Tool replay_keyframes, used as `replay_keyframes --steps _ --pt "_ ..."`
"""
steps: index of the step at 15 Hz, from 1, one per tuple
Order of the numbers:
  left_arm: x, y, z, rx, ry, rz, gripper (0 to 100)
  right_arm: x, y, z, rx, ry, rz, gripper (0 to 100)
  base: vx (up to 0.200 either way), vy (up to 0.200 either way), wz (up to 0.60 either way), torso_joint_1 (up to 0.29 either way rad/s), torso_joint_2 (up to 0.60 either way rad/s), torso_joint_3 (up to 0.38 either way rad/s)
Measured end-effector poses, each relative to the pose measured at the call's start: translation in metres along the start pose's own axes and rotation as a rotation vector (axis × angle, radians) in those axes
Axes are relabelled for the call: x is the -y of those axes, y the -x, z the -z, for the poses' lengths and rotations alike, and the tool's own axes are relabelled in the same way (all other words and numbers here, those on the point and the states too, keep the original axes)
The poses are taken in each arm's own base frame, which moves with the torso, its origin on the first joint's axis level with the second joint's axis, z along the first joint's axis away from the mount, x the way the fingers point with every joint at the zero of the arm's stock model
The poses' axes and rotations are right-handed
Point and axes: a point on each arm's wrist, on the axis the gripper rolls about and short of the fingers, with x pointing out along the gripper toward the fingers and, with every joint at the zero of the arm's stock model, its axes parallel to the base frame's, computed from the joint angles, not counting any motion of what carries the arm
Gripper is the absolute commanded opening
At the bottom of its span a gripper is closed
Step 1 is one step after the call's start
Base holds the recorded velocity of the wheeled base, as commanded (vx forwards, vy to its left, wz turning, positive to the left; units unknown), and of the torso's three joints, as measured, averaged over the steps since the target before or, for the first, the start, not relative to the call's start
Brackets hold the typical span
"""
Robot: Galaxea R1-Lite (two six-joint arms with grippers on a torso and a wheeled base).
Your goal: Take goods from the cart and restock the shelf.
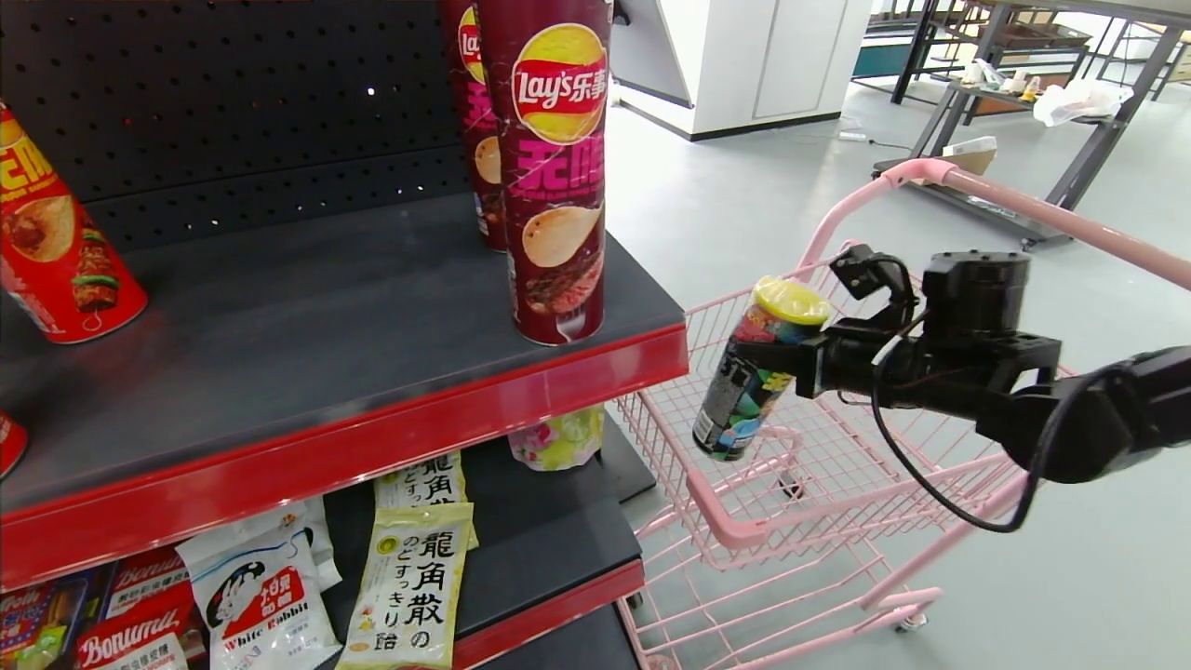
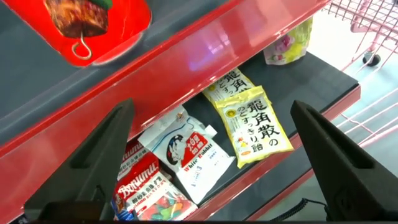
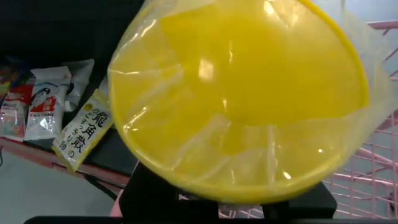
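Hanging over the pink cart [image 1: 744, 535], the right fingers [image 1: 806, 365] clamp a yellow-lidded can [image 1: 756, 391]; left fingers [image 2: 93, 162] gape empty.

The right arm [image 1: 1107, 414] is matte black, with a round housing on its boxy wrist. A thin black cable [image 1: 996, 530] loops beneath.

**Grey floor, white unit, tables at the back**

Pale grey floor [image 1: 744, 205] running smooth out to the far side; a white cabinet [image 1: 772, 56] with a dark plinth standing on it up ahead; beyond, dark metal-framed tables [image 1: 1103, 140] in a row, a crumpled white bag [image 1: 1079, 98] lying on the nearest one; a cardboard box [image 1: 972, 149] low beside that frame; even, soft light over everything.
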Motion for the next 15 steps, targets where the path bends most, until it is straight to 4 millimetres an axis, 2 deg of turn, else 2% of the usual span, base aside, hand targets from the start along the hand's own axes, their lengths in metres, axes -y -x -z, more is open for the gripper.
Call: replay_keyframes --steps 2,4,6,8,10,12,15 --pt "-0.001 -0.001 -0.007 0.003 0.001 0.001 100 -0.015 0.036 -0.021 0.005 0.003 0.059 0 0.000 0.000 0.00 0.000 0.00 0.000" --pt "-0.002 -0.002 -0.012 0.002 0.000 0.001 100 -0.034 0.078 -0.033 -0.059 -0.022 0.128 0 0.000 0.000 0.00 0.000 0.00 0.000" --pt "-0.001 -0.004 -0.014 -0.005 0.005 0.013 100 -0.054 0.123 -0.038 -0.142 -0.017 0.205 0 0.000 0.000 0.00 0.000 0.00 0.000" --pt "-0.001 -0.005 -0.016 0.003 0.026 0.038 100 -0.076 0.169 -0.041 -0.150 0.019 0.306 0 0.000 0.000 0.00 0.000 0.00 0.000" --pt "-0.002 -0.003 -0.021 0.027 0.067 0.074 100 -0.096 0.209 -0.034 -0.140 0.043 0.370 0 0.000 0.000 0.00 0.000 0.00 0.000" --pt "-0.002 -0.001 -0.024 0.046 0.100 0.099 100 -0.107 0.236 -0.022 -0.127 0.059 0.452 0 0.000 0.000 0.00 0.000 0.00 0.000" --pt "-0.002 0.007 -0.014 0.036 0.124 0.137 100 -0.115 0.253 -0.019 -0.071 0.074 0.477 0 0.000 0.000 0.00 0.000 0.00 0.000"
